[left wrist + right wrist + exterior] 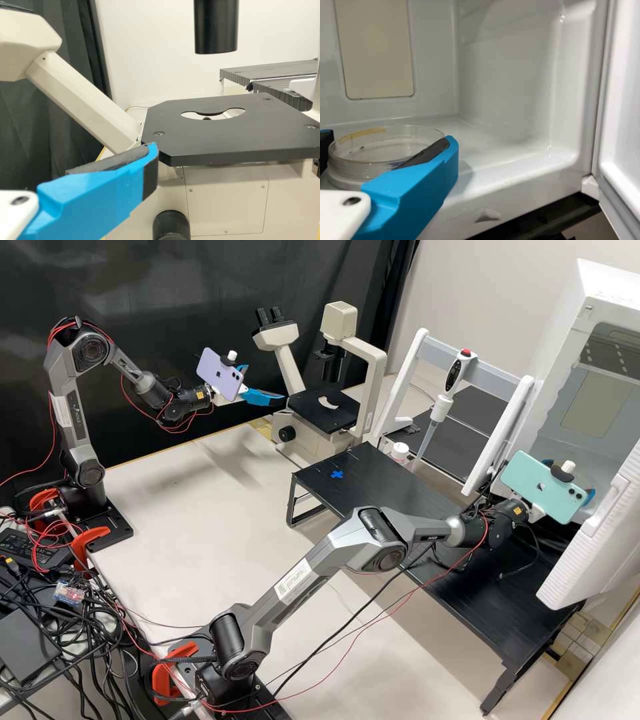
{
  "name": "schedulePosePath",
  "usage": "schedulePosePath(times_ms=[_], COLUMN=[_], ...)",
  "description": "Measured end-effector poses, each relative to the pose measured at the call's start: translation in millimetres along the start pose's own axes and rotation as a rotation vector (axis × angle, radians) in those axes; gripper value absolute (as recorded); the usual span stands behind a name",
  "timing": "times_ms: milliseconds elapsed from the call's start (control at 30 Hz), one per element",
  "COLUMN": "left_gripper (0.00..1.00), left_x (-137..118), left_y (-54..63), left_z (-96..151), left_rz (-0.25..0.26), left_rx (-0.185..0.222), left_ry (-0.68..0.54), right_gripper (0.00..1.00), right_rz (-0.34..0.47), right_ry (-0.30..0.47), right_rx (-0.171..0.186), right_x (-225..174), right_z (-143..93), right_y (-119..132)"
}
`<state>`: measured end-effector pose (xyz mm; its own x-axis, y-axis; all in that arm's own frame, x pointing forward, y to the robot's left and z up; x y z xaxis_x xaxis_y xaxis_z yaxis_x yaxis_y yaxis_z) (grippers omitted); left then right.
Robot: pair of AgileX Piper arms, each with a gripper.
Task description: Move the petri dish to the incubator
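Open around the dish (365, 165) at the mouth of the incubator (505, 75), the right gripper (389, 139) is apparently done with set-down and release, while the left gripper (265, 383) is hanging spread outside it.

Pale bench top (220, 520), one, which carried two grey arms on dark base plates (110, 533), with orange-red clamps (90, 543) at its near edge and red and black cables (337, 633) trailing across it. Cream microscope (300, 440), one, with twin eyepieces, a black stage and a dark focus knob, stood upright toward the far side of the bench. Raised black table (380, 487), one, rectangular, slim-legged and dark-framed, stood on the bench in front of the microscope, its top bearing a small bright blue cross-shaped mark (337, 475) near one end
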<state>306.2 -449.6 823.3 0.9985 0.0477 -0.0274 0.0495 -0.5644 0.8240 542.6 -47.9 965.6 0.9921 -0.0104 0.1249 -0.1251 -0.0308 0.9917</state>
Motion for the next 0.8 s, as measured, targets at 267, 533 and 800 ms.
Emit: schedulePosePath(times_ms=[267, 533, 800], left_gripper=[1.00, 1.00, 1.00], left_x=[0, 0, 0], left_y=[0.0, 0.0, 0.0], left_z=[0, 0, 0], left_rz=[0.000, 0.000, 0.000], left_rx=[0.000, 0.000, 0.000], left_ry=[0.000, 0.000, 0.000], right_gripper=[1.00, 1.00, 1.00], right_rz=[-0.009, -0.024, 0.010], right_ry=[-0.003, -0.004, -0.005], right_rx=[-0.006, 0.039, -0.015], right_x=[0, -11, -42], right_z=[1, 6, -3], right_y=[-2, -9, 15])
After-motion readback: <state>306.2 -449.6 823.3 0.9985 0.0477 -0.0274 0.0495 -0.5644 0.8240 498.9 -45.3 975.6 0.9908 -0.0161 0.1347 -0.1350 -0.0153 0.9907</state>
